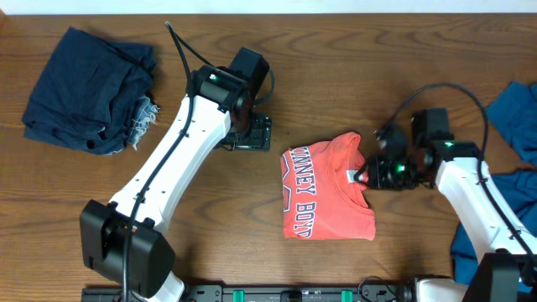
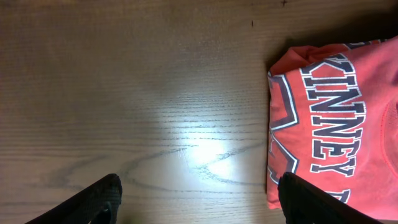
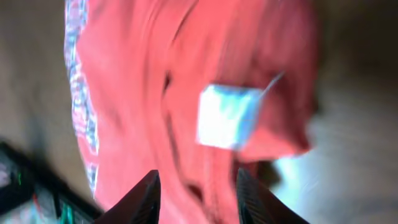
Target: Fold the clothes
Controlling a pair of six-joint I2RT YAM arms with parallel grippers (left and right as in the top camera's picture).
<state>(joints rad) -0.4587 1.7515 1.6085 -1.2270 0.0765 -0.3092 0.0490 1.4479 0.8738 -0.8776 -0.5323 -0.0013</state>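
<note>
The clothes I am working on are a coral-red T-shirt [image 1: 327, 189] with white-edged navy lettering, lying folded into a compact rectangle at the table's middle right. In the left wrist view the T-shirt [image 2: 336, 118] lies to the right of my left gripper [image 2: 199, 202], which hangs open over bare wood; seen from overhead, the left gripper [image 1: 252, 132] sits left of the shirt. My right gripper [image 1: 369, 174] is at the shirt's right edge by the collar. In the blurred right wrist view, the right gripper [image 3: 199, 196] has its jaws apart over red cloth [image 3: 155, 93], near the white neck label [image 3: 227, 115].
A heap of dark navy garments [image 1: 88, 88] lies at the back left of the table. Blue cloth [image 1: 512, 117] lies at the right edge, behind and beside the right arm. A black rail [image 1: 294, 294] runs along the front edge.
</note>
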